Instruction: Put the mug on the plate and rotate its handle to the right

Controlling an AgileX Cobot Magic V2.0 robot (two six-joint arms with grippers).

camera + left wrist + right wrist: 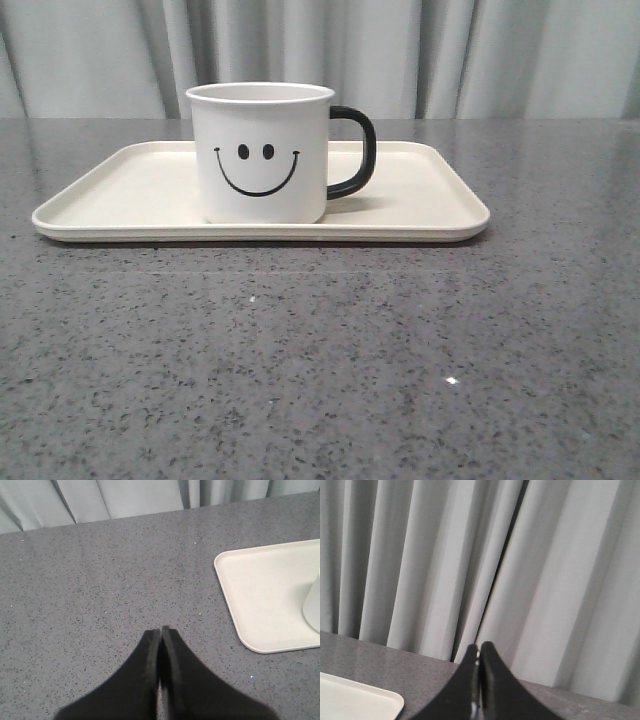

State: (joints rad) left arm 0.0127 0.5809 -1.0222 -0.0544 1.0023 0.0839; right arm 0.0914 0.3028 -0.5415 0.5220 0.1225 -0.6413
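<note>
The mug stands upright on the plate, handle pointing right; judged rigid, glossy, breakable, best gripped at rim or handle; both pincers, left and right, closed together, empty.

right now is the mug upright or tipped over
Upright: the mug stands on its base on the plate, rim level, handle pointing right.

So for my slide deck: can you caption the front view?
Smiley mug upright on the cream plate, black handle pointing right, on a grey speckled table.
</note>
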